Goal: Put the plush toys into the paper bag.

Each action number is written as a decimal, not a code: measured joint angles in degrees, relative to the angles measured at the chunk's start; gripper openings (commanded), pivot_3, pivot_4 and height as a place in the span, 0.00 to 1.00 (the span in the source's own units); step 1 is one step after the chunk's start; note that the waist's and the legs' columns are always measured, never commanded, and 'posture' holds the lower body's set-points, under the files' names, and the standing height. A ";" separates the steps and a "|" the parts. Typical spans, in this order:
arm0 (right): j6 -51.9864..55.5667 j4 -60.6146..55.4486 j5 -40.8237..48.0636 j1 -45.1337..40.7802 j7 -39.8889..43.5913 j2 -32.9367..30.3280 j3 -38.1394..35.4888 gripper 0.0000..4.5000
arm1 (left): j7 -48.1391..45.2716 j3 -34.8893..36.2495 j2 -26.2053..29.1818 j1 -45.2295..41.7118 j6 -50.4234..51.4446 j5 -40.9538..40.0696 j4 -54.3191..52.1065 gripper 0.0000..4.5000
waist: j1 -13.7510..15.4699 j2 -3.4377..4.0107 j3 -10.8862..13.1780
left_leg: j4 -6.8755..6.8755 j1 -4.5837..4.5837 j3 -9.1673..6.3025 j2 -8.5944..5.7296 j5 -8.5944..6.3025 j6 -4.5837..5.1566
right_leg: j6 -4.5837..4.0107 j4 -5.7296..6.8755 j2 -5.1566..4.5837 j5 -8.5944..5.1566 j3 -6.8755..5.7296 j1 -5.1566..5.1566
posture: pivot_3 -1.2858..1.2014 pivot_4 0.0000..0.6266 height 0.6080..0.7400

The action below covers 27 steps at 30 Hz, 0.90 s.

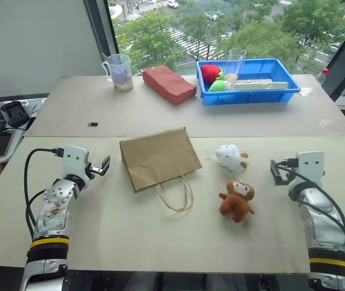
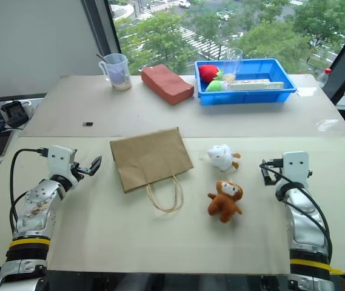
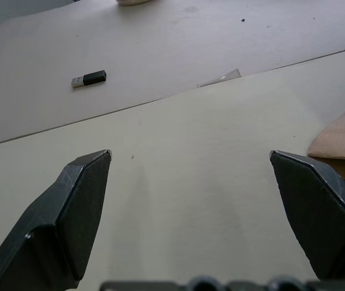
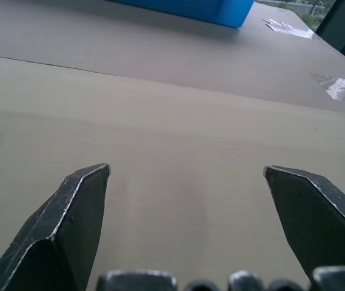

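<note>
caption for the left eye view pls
Open grippers flank a flat paper bag, with white plush and monkey plush beside it.

Brown paper bag (image 1: 159,157), white (image 1: 229,156) and orange-brown (image 1: 237,199) plush toys

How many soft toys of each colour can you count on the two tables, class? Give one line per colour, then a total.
White: 1, white plush toy
Orange-brown: 1, monkey plush toy
Red: 1, red soft toy in the blue tray
Green: 1, green soft toy in the same tray
Total: 4
</note>
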 measured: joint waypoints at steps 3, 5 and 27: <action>0.06 -0.15 0.41 0.35 2.30 -2.12 0.01 1.00 | -3.96 -0.04 1.56 0.36 1.59 -1.91 -1.96 0.99 | -0.03 -0.04 0.04 | 0.00 -0.10 0.06 0.02 -0.01 0.00 | 0.00 0.01 0.03 0.00 0.07 -0.13 | 0.52 0.24 1.00; 0.61 -1.73 2.14 0.66 6.47 -6.86 -0.90 1.00 | -10.12 0.17 6.84 0.14 4.00 -5.33 -5.58 0.99 | -0.02 -0.04 0.05 | 0.03 -0.39 0.09 0.02 0.01 -0.02 | -0.03 0.12 0.04 0.02 0.12 -0.51 | 0.52 0.24 1.00; 10.25 -32.50 17.54 4.49 42.34 -22.80 16.20 1.00 | -60.02 -25.14 17.45 -12.17 -17.53 -6.70 -16.03 0.99 | -0.01 -0.13 0.10 | 0.18 -0.75 0.33 0.50 -0.02 0.03 | -0.31 -0.01 0.49 0.21 0.13 -0.85 | 0.52 0.24 1.00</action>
